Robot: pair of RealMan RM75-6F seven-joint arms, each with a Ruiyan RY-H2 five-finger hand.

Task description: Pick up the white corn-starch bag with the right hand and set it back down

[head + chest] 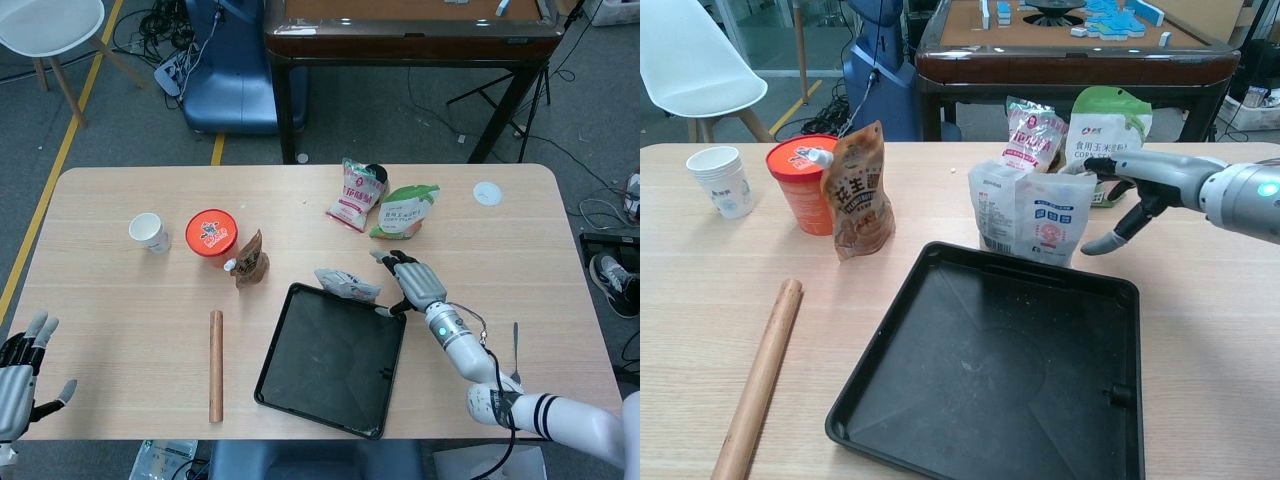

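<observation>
Probably the soft, light starch bag [1102, 140], just beyond the spread, empty right hand [1127, 190], is best pinched near its top.

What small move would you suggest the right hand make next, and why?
Probably ease a little further left and close on the white corn-starch bag: the right hand is open, fingers spread right beside the bag's edge above the black tray, gripping nothing yet.

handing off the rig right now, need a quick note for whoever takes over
Right hand: fingers spread, next to the white corn-starch bag, holding nothing; contact unclear.
Left hand: open, at the table's near left corner, idle.
Bag: stands on the table at the far edge of the black tray.
Done: reach to the bag.
Left: grasp, lift, set back down.
</observation>
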